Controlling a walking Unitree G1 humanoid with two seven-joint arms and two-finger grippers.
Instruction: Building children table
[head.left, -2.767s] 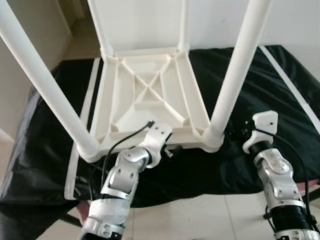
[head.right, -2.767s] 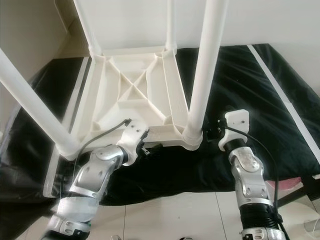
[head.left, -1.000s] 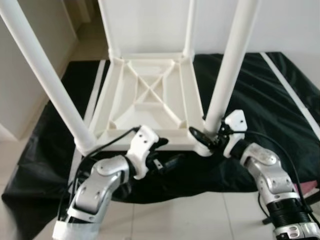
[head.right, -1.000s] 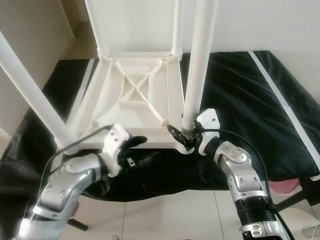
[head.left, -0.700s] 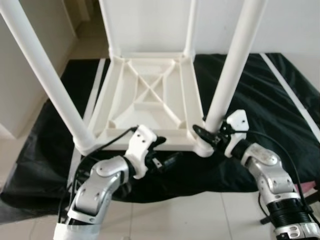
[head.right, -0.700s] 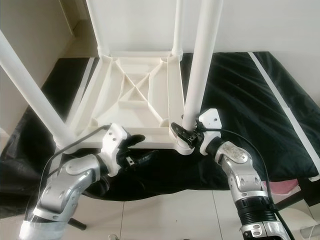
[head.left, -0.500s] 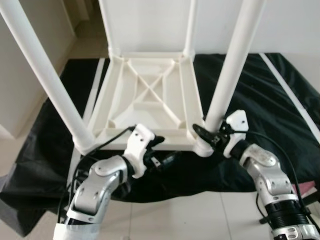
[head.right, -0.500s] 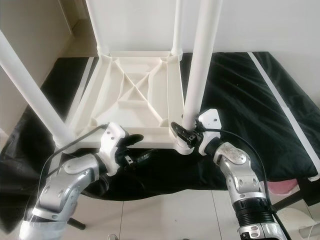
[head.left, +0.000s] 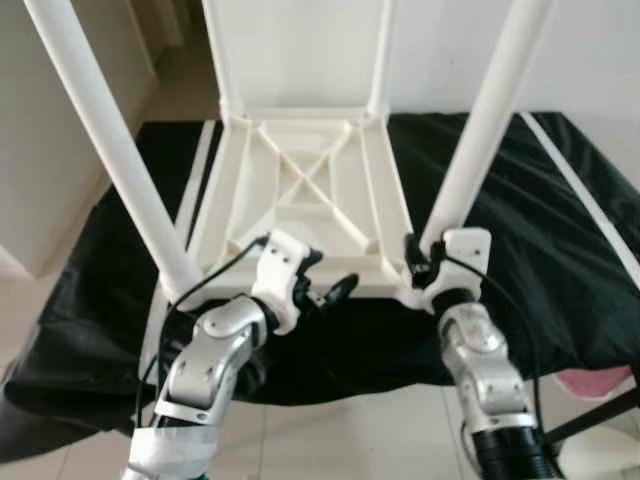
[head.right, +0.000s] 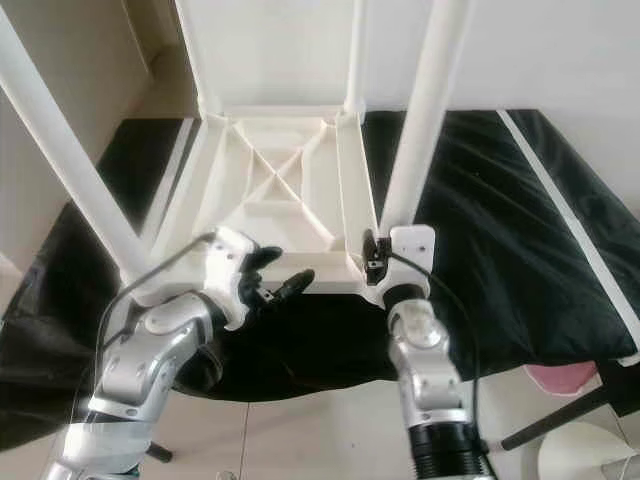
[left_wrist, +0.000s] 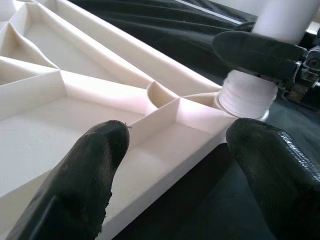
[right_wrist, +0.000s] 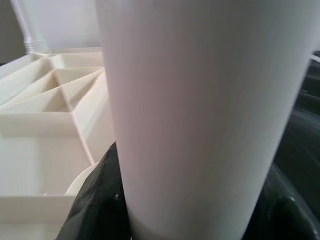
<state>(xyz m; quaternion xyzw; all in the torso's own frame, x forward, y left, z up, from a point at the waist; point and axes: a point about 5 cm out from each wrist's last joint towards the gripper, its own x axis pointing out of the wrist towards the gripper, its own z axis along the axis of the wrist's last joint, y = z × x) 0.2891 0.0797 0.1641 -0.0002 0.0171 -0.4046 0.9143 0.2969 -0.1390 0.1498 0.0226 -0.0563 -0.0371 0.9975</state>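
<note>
From the left eye view, a white children table (head.left: 300, 200) lies upside down on a black cloth (head.left: 540, 260), its ribbed underside facing up and its long white legs rising from the corners. The near right leg (head.left: 480, 130) stands in the table's near right corner socket, and the near left leg (head.left: 110, 150) stands in the near left corner. The left gripper (head.left: 330, 292) sits at the table's near edge, between the two near corners, its black fingers spread apart with nothing between them. The right gripper (head.left: 420, 262) is pressed against the base of the near right leg.

The right eye view shows the same layout: the left gripper (head.right: 280, 280) hovers open just over the near rim, and the right gripper (head.right: 372, 255) sits at the foot of the near right leg (head.right: 425, 110), just above the corner socket.

In the left wrist view, two black fingers (left_wrist: 90, 175) stand wide apart on either side of the table's near rim (left_wrist: 150, 170), gripping nothing. Beyond them, the threaded base of the near right leg (left_wrist: 247, 95) sits in its socket, with a black finger of the right gripper (left_wrist: 255, 52) against it.

In the right wrist view, the white leg (right_wrist: 200, 115) fills the space between the dark fingers (right_wrist: 95, 205), which close against its sides. The ribbed underside of the table (right_wrist: 45, 105) stretches away beside it.
</note>
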